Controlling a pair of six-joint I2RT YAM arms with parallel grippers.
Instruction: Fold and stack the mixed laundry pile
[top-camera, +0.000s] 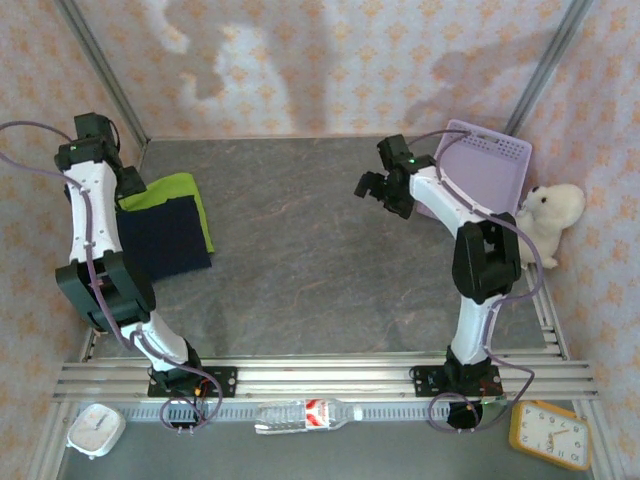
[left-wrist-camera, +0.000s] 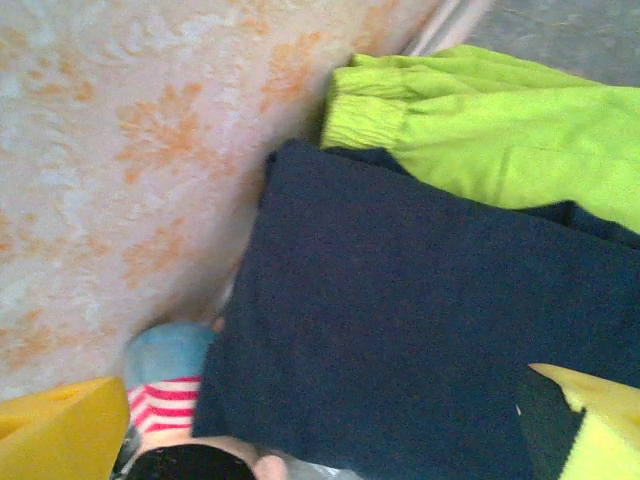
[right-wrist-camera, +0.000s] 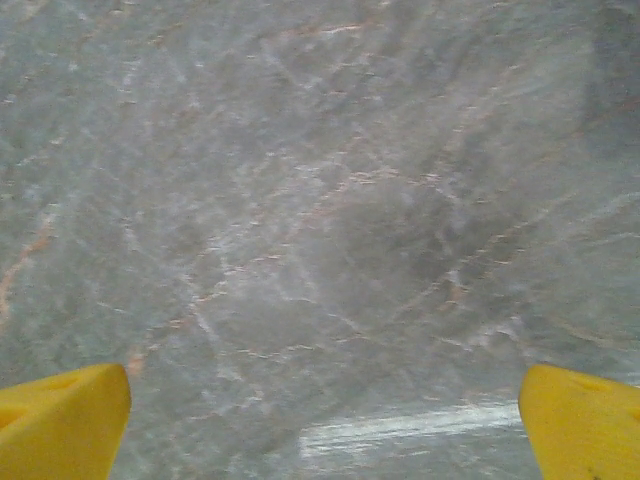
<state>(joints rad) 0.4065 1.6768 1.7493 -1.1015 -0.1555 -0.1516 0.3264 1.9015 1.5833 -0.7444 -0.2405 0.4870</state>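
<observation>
At my remote console, I see the left arm (top-camera: 92, 215) covering the left edge of the navy garment (top-camera: 170, 240), while that garment hides most of the lime-green garment (top-camera: 185, 187). In the blurred left wrist view, both cloths run off the right edge, and I cannot identify a half-hidden red-and-white striped object (left-wrist-camera: 165, 405).

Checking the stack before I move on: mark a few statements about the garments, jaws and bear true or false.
The navy garment lies on the lime-green garment: true.
The right jaws grip the navy garment: false, they stand open over bare table.
The plush bear sits inside the lavender basket: false, it sits beside the basket, outside it.
The left jaws stand open over the navy garment: true.
</observation>
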